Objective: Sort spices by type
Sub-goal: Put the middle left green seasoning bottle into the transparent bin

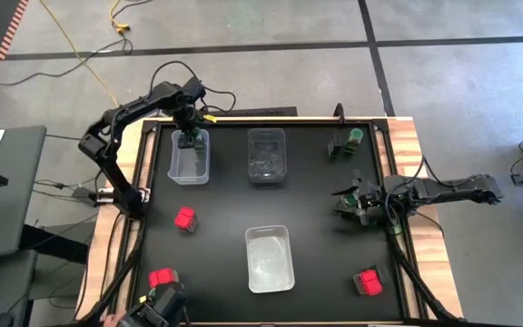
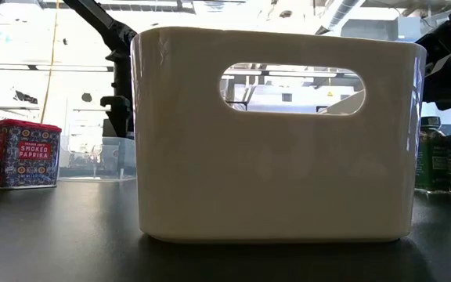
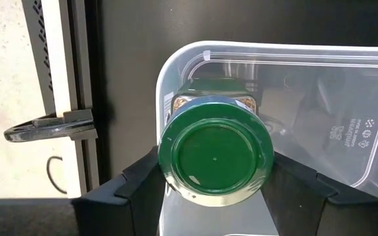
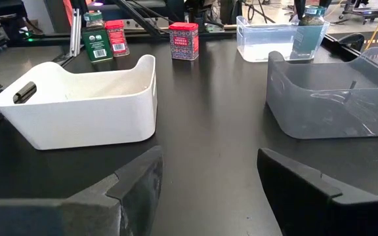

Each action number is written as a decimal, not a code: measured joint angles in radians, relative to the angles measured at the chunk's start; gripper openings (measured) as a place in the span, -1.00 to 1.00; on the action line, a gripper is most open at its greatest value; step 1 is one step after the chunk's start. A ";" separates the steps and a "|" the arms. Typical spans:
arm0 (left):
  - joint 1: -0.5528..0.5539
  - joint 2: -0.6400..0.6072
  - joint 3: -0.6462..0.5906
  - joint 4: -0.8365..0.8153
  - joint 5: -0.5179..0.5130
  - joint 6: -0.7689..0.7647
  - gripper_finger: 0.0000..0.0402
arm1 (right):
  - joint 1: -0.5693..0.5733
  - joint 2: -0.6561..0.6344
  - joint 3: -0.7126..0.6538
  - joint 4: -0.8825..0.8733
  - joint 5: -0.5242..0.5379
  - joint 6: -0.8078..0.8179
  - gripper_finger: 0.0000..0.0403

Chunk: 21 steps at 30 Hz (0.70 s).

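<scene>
Closest to the low cam: white bin w/ a handle slot, filling most of that frame; in the high view it sits lower centre. Red paprika tin stands at left of the low view.

Left gripper hangs over the clear bin at upper left of the high view, fingers closed onto a green-lidded jar. Jar is upright, lid facing the wrist cam, body down inside the bin's end.

Right gripper sits at right-centre, well above the table, fingers apart w/ nothing between them. Grey bin and white bin lie ahead of it.

Other spices, high view: red packet left-centre, another lower left, a third lower right. Dark box and green-lidded jar side by side, upper right. Middle bin at upper centre; can't tell contents.
</scene>
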 joint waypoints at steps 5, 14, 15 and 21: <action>0.000 0.000 0.000 0.000 0.000 0.001 0.11 | 0.000 0.000 0.000 0.000 0.000 0.000 0.37; 0.000 0.000 0.000 0.000 0.000 0.001 0.13 | 0.000 0.000 0.000 0.000 0.000 0.000 0.37; 0.000 0.000 0.000 0.000 -0.001 0.001 0.14 | 0.000 0.000 0.000 0.000 0.000 0.000 0.37; 0.000 0.000 0.000 0.001 -0.043 0.000 0.28 | 0.000 0.000 0.000 0.000 0.000 0.000 0.37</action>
